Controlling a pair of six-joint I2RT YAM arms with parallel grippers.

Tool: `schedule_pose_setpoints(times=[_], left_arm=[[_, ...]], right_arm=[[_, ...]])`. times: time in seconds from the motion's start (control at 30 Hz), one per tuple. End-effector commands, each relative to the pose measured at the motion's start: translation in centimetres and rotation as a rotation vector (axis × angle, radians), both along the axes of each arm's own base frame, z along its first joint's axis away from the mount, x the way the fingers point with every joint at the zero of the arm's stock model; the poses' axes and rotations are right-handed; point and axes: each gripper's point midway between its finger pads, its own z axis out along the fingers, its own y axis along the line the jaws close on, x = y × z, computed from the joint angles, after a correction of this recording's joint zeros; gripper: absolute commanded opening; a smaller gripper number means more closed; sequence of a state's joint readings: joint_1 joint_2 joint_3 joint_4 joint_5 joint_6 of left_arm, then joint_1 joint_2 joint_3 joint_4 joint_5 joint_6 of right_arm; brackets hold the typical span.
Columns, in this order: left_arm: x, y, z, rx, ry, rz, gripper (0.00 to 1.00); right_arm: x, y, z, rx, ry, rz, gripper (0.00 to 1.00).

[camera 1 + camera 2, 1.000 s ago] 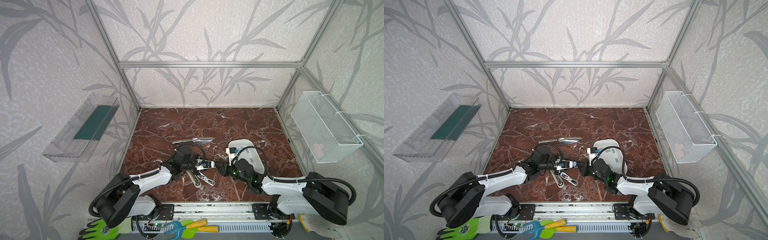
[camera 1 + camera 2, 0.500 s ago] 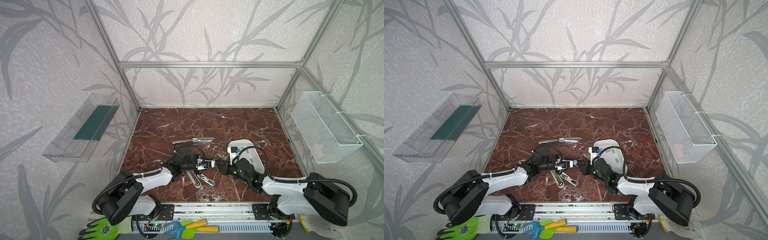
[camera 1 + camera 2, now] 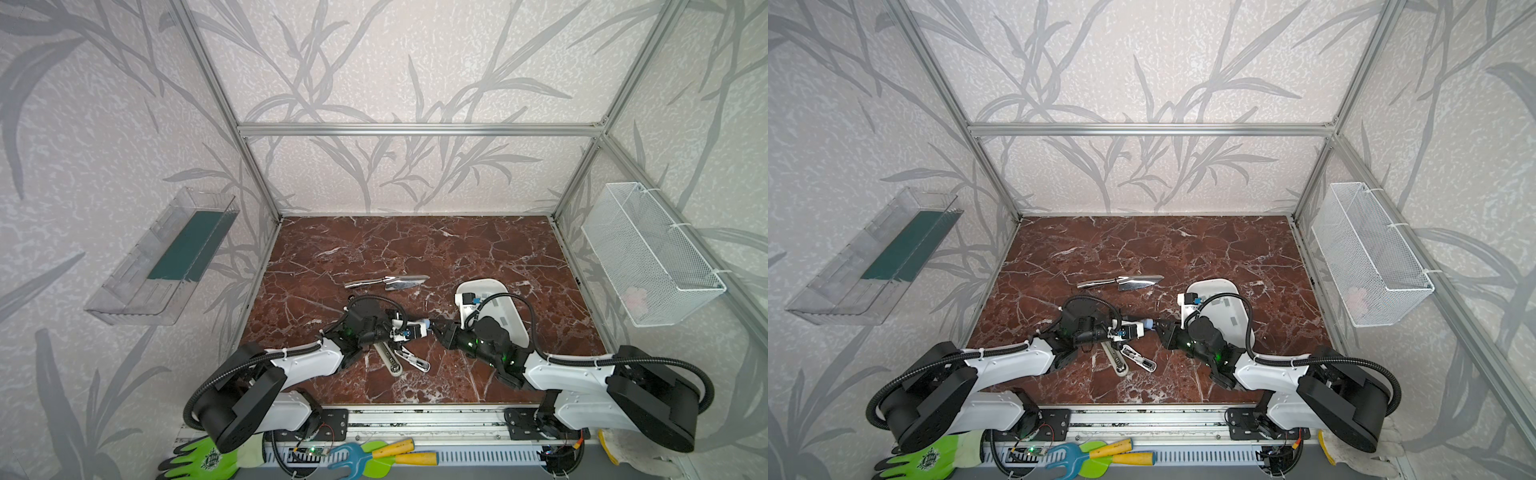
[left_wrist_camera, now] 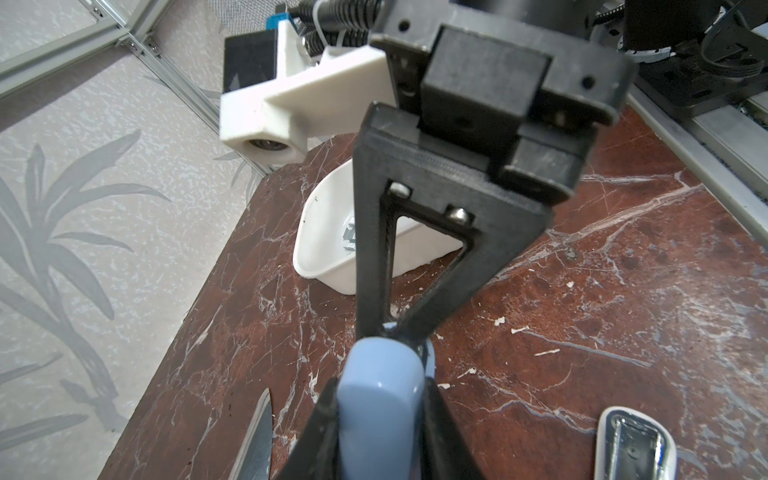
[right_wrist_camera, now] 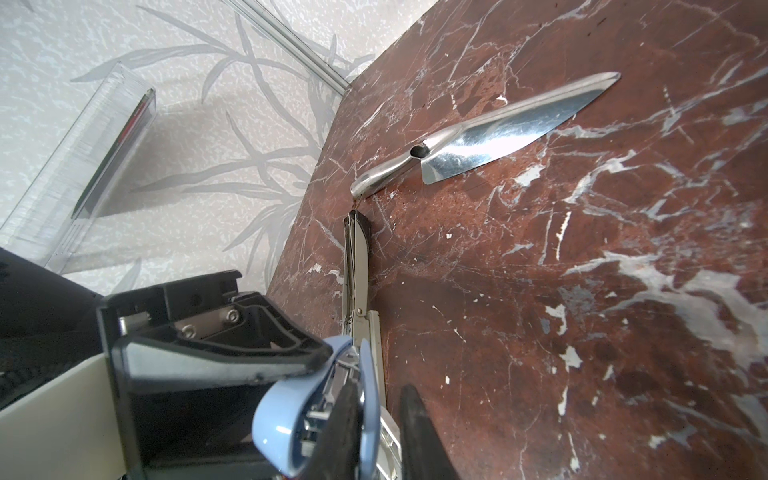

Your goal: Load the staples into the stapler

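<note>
Both grippers meet nose to nose in the lower middle of the top views, and there is one line there that you must mind. Your left gripper is clenched on the blue stapler. Its long axis runs left to right in the top views, and its free nose points toward your right gripper. That gripper has its jaws almost together at the nose, with one finger on each side of the blue rim in the right wrist view. Whether it really pinches the rim, you cannot tell from these views, and no strip shows in it. The staples lie in the white tray, to the right of the meeting point and a little above it, behind the right wrist. So by my judgement the right arm is the nearer one. It needs to back off along that axis, then turn to the tray.
</note>
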State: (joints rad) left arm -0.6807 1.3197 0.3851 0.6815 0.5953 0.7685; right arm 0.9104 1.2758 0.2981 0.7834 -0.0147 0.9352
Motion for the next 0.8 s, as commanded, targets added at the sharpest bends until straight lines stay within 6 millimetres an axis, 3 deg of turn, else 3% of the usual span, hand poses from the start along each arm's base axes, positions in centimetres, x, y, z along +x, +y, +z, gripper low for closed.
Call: schedule_pose_setpoints(times=[0.0, 0.13, 0.3, 0.47, 0.77], left_arm=[[0.8, 0.0, 2.0, -0.044, -0.089, 0.034, 0.00], [0.9, 0.0, 1.9, -0.037, -0.093, 0.036, 0.00], [0.8, 0.0, 2.0, -0.044, -0.093, 0.032, 0.00], [1.2, 0.6, 2.3, -0.068, -0.090, 0.065, 0.00], [1.4, 2.2, 2.6, -0.096, -0.040, 0.070, 0.00]], right_arm=[[-2.2, 2.0, 2.9, 0.110, -0.037, 0.141, 0.21], [-2.2, 1.7, 3.1, 0.108, -0.045, 0.135, 0.20], [-2.2, 1.3, 3.0, 0.101, -0.051, 0.119, 0.00], [-1.9, 0.1, 1.6, 0.071, -0.036, 0.067, 0.00], [-1.6, -4.0, -0.9, -0.029, -0.007, -0.067, 0.00]])
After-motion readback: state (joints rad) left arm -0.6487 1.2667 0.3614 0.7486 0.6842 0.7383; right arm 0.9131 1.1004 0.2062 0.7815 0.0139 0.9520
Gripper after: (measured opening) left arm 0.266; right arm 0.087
